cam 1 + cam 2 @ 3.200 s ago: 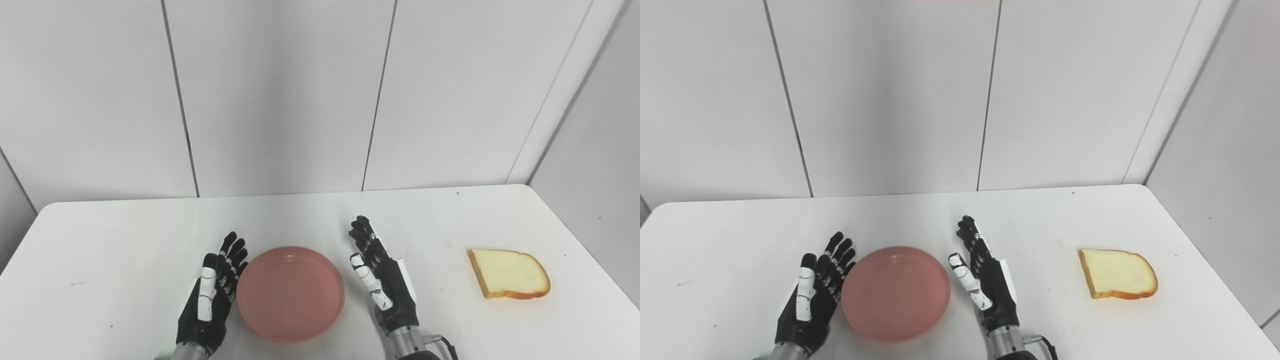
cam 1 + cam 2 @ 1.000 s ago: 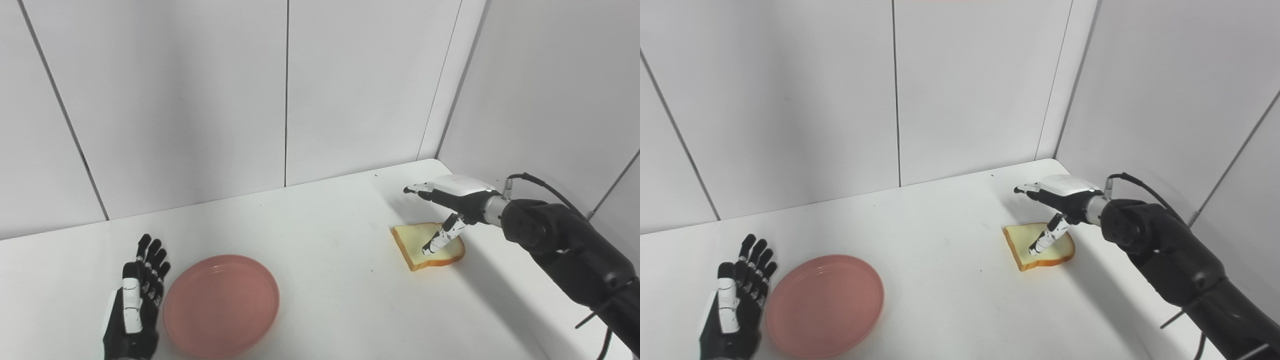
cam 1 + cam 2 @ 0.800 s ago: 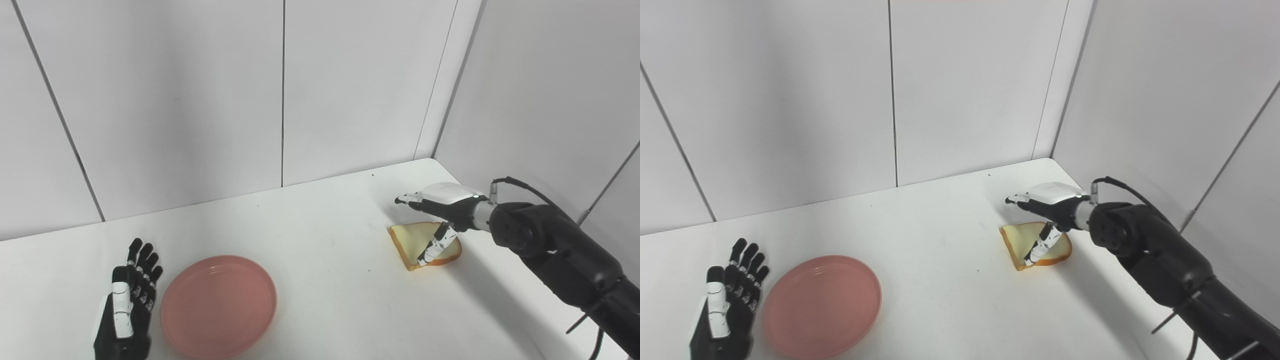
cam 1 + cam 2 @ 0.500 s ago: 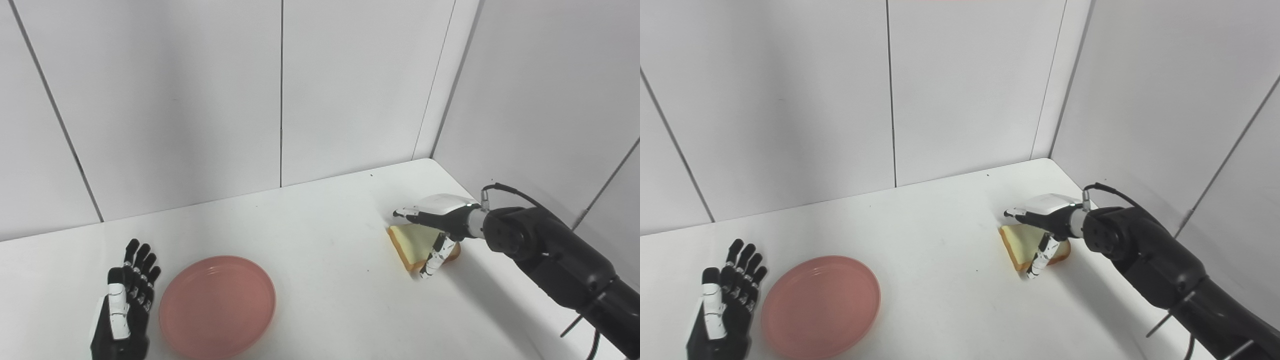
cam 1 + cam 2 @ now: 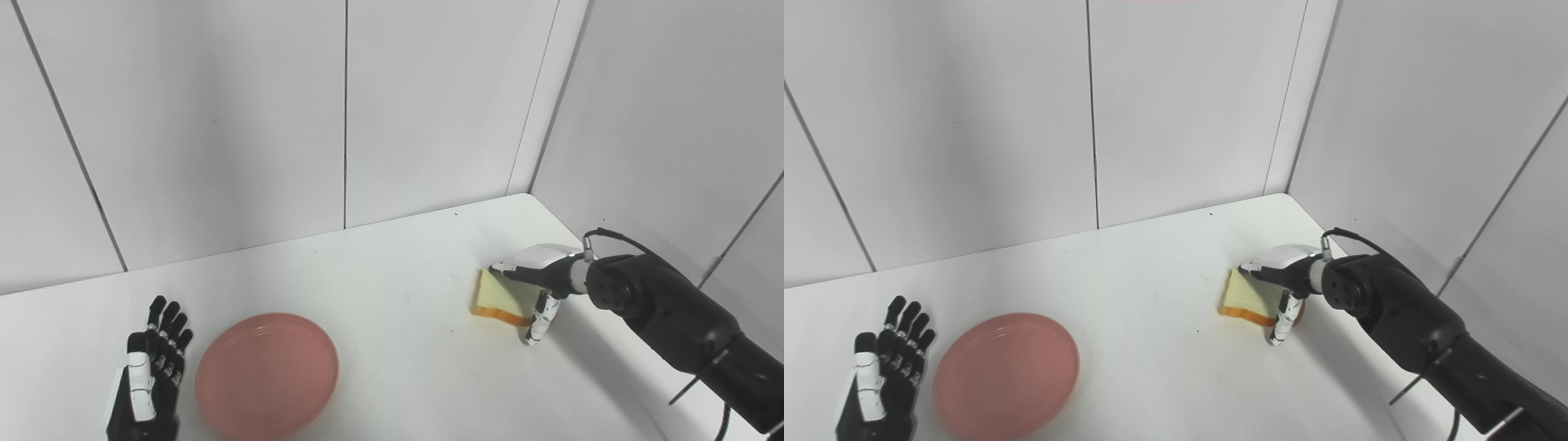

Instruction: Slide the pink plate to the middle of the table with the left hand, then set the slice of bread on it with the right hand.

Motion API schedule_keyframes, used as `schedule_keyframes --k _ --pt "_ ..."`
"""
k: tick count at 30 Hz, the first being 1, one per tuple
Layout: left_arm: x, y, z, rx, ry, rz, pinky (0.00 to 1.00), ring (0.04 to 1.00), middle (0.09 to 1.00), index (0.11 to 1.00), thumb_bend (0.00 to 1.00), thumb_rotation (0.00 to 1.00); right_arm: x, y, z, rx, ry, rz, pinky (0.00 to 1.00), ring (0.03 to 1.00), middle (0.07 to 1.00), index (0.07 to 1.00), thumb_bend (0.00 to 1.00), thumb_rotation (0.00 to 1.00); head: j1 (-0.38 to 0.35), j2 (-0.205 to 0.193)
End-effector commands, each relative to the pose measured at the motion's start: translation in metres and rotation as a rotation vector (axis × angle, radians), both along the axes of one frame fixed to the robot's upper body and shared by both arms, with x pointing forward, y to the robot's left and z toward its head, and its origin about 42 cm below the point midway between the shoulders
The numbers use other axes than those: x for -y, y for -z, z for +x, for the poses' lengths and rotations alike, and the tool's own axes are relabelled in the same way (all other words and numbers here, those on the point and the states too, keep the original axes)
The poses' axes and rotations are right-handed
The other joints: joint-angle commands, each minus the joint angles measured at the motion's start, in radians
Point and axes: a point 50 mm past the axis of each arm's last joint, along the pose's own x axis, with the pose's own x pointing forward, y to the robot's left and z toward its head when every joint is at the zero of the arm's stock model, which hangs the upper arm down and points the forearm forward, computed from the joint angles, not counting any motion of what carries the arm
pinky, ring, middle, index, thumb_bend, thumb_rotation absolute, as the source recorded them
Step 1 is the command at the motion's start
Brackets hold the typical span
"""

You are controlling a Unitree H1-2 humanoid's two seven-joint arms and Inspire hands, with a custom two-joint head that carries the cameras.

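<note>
The pink plate (image 5: 266, 373) lies empty on the white table (image 5: 398, 367), at the near left of the picture. My left hand (image 5: 147, 386) is held upright and open just left of the plate, a small gap away from its rim. The slice of bread (image 5: 499, 294) is far to the right, near the side wall, lying flat with a brown crust edge toward me. My right hand (image 5: 536, 275) is open over it: fingers (image 5: 505, 267) reach across its top edge, and the thumb (image 5: 539, 318) presses at its lower right corner.
White wall panels close in behind the table and along its right side, close to the bread. My black right arm (image 5: 674, 318) crosses the table's right edge. Bare tabletop stretches between plate and bread.
The bread has turned on the table, still lying flat. My right hand has come down over it. The plate and left hand have stayed put.
</note>
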Motion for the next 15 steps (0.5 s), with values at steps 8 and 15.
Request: schedule_keyframes --k 8,15 --pt "-0.008 0.038 -0.029 -0.124 -0.021 0.008 1.00 1.000 1.000 0.996 0.78 1.00 0.018 -0.017 0.011 0.243 -0.031 0.004 0.72 0.869 0.914 0.933 0.85 0.16 -0.002 0.007" --pt "-0.007 0.039 -0.028 -0.121 -0.024 0.010 1.00 1.000 0.997 0.991 0.78 1.00 0.018 -0.016 0.014 0.401 -0.080 0.030 0.58 0.713 0.777 0.809 0.74 0.16 -0.002 0.009"
